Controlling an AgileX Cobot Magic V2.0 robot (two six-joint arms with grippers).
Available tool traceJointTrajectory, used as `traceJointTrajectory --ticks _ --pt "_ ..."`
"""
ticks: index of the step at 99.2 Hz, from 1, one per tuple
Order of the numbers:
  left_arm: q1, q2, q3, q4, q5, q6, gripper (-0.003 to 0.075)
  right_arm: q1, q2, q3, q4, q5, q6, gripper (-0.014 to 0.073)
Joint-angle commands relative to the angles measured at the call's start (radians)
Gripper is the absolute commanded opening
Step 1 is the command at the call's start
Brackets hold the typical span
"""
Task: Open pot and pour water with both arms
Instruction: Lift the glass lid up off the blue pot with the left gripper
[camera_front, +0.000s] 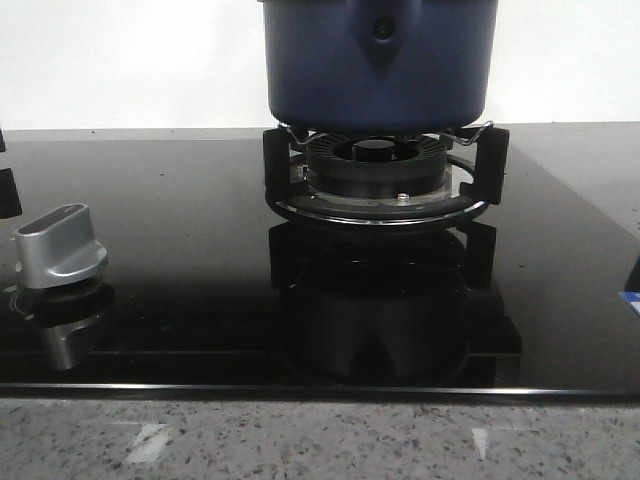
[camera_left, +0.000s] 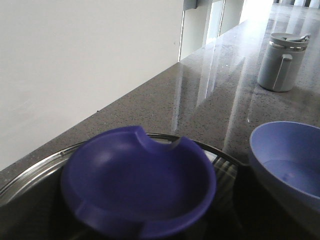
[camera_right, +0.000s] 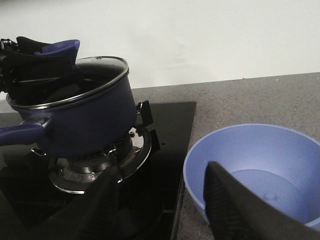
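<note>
pot (camera_front: 380, 65) on burner, lidded; left gripper (camera_right: 37, 62) seemingly on knob; right gripper (camera_right: 162, 200) wide.

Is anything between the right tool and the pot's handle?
Nothing visible. In the right wrist view the right tool is open over the stove's edge, beside the blue bowl. Only bare black glass cooktop lies between it and the pot.

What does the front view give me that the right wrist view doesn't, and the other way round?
Only the front view shows the silver stove knob and the pot's handle bracket with its rivet. Only the right wrist view shows the glass lid, the left hand at it, the light blue bowl and the open right hand. Both show the pot on the burner.
</note>
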Motion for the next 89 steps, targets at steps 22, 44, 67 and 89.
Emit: traceJointTrajectory --ticks 22,44,67,89 --pt "-0.008 -0.034 -0.030 -0.081 0.012 -0.002 0.0505 0.003 0.022 -0.032 0.008 -0.067 -0.008 0.0351" --pt "-0.008 -0.026 -0.030 -0.081 0.014 -0.002 0.0366 0.003 0.022 -0.032 0.008 -0.067 -0.008 0.0351" --pt "-0.008 -0.026 -0.030 -0.081 0.014 -0.002 0.0258 0.003 0.022 -0.032 0.008 -0.067 -0.008 0.0351" --pt "-0.008 -0.026 -0.030 -0.081 0.040 -0.002 0.0239 0.003 0.022 -0.032 0.008 -0.067 -0.008 0.0351"
